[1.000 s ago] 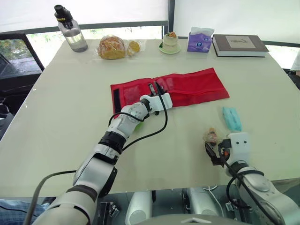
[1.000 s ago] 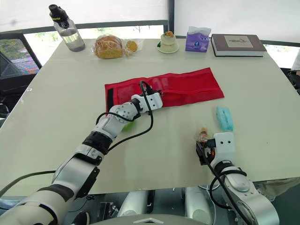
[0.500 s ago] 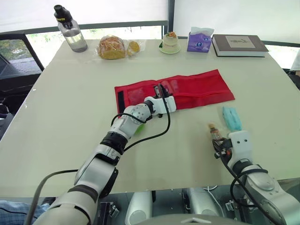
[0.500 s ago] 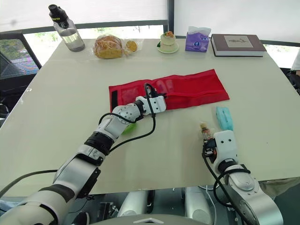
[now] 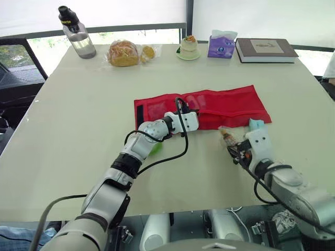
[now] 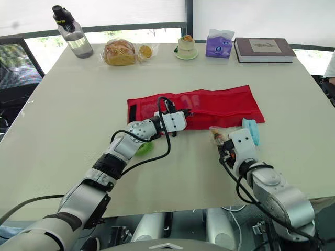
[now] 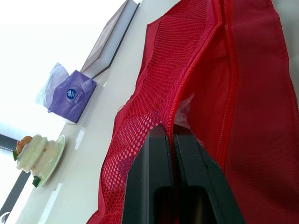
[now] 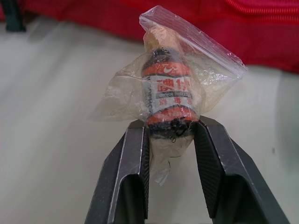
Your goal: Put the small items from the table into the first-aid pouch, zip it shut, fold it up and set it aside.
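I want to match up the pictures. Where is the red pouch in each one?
Left eye view: red pouch, middle of the table.
Right eye view: same place.
Left wrist view: close up, mesh edge pinched by the left gripper.
Right wrist view: red band behind the bagged bottle.
Shared landmark: the left gripper pinching it.

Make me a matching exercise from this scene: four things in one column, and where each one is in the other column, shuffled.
Things:
1. left tool
2. bagged bottle
3. book
4. water bottle

Places or states:
A. far right corner of the table
B. pinched in the right tool
C. far left corner of the table
D. shut on the mesh edge of the red pouch

Pairs: 1-D, 2-B, 3-A, 4-C.
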`<state>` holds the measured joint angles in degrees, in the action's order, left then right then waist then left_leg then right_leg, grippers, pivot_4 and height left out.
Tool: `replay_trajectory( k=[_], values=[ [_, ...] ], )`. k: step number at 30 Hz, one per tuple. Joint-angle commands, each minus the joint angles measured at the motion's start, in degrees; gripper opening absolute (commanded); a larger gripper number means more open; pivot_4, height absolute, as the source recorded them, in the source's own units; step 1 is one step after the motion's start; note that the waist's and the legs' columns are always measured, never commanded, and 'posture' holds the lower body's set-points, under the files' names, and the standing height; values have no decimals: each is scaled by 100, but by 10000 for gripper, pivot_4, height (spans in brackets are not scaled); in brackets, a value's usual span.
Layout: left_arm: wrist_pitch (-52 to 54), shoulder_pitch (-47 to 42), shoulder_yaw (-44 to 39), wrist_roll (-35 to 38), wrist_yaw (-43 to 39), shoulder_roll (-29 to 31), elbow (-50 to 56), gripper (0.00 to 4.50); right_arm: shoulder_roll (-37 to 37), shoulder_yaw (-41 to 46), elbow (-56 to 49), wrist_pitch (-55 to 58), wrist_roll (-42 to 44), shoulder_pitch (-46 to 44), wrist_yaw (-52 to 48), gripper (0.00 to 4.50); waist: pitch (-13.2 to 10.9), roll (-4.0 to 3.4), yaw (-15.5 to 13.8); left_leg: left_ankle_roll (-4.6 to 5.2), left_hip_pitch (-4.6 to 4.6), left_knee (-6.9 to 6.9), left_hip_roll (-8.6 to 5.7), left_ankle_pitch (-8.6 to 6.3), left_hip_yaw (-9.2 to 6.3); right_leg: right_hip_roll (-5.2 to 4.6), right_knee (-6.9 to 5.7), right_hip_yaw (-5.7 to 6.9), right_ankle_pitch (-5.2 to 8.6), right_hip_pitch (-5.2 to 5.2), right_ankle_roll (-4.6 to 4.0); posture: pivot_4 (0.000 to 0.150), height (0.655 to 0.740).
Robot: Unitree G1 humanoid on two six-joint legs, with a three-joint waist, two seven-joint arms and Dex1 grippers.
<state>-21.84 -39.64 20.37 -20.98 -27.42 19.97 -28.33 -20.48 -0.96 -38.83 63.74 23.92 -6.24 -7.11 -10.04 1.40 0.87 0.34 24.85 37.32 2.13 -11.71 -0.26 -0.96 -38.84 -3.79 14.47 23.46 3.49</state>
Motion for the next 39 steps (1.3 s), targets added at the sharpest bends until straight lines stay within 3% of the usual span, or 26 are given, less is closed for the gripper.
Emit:
replay_trajectory(
  k=[1,19,26,33,39],
  values=[
    [-123,-8,-83,134,-16,-19,372,0,19,-14,448,-63,-130,-343,-31,8747,0,0,-16,0,2,-1,0,0,-3,0,0,2,0,0,0,1500,7400],
    [-130,197,-8,231,-285,-150,712,0,638,-172,2159,-792,-868,-1835,100,8747,0,-1,-4,0,2,2,-2,0,2,-2,-1,0,-1,0,0,1500,7400],
    [-166,178,-57,210,-303,-89,651,0,696,-168,2147,-760,-899,-1981,42,8747,0,-2,4,0,1,1,-1,0,2,-1,-2,0,-1,1,0,1500,7400],
    [-283,164,-47,289,-397,-89,624,0,756,-324,2883,-1101,-1161,-2262,-71,8747,0,-2,7,0,1,1,-1,0,2,-1,-2,0,-1,1,-1,1500,7400],
    [-351,158,-11,386,-488,-115,462,0,1242,-47,3524,-1622,-1277,-2539,237,8747,0,-3,11,0,0,-1,0,0,2,0,-2,0,-1,2,-1,1500,7400]
  ],
)
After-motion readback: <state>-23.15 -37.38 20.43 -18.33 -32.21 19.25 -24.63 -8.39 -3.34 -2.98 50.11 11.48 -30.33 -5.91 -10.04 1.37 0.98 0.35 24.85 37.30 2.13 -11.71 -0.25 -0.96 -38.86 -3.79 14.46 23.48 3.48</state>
